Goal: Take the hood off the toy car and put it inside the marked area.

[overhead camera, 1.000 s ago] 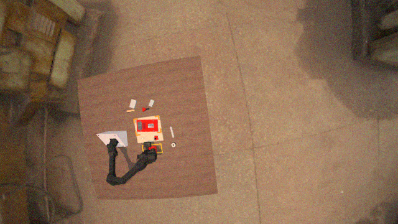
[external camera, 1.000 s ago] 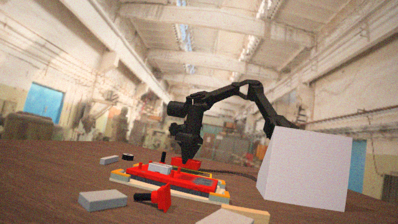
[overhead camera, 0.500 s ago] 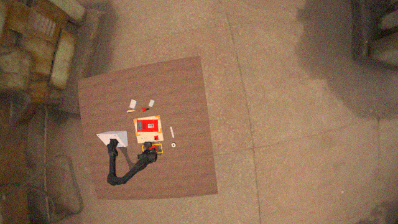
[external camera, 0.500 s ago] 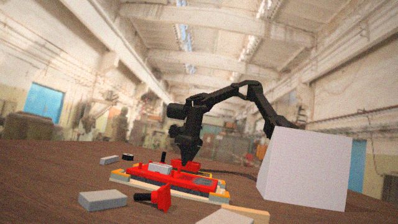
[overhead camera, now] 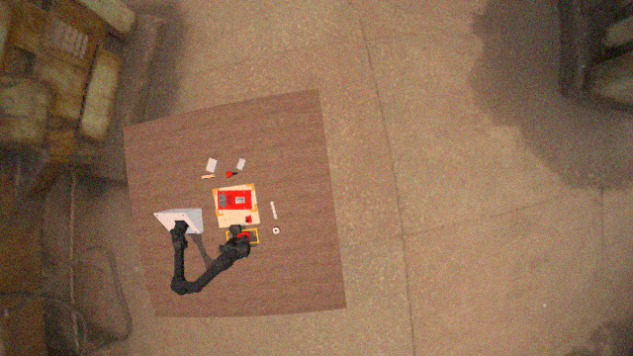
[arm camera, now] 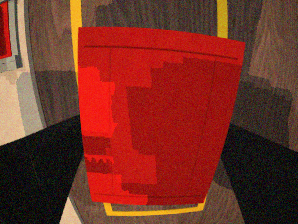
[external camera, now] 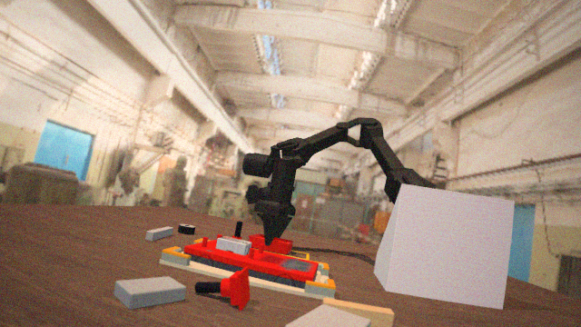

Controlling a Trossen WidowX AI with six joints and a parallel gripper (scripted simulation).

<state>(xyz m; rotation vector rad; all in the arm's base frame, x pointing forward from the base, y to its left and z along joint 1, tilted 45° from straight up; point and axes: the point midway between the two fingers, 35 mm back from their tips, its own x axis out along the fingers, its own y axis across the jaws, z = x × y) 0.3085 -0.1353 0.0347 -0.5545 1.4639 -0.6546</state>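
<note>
The hood, a red panel, is between the fingers of my gripper, which is shut on it. The marked area is a yellow outline. In the wrist view the hood lies over this outline, with bars showing above and below it. The hood is low over the table; whether it touches is hidden. The toy car is red, without its hood, and stands in its holder beside the marked area.
The cream base board borders the marked area. A red and black piece and a grey block lie beyond the car. A white bar and small round part lie to one side. A large white box stands near the arm's base.
</note>
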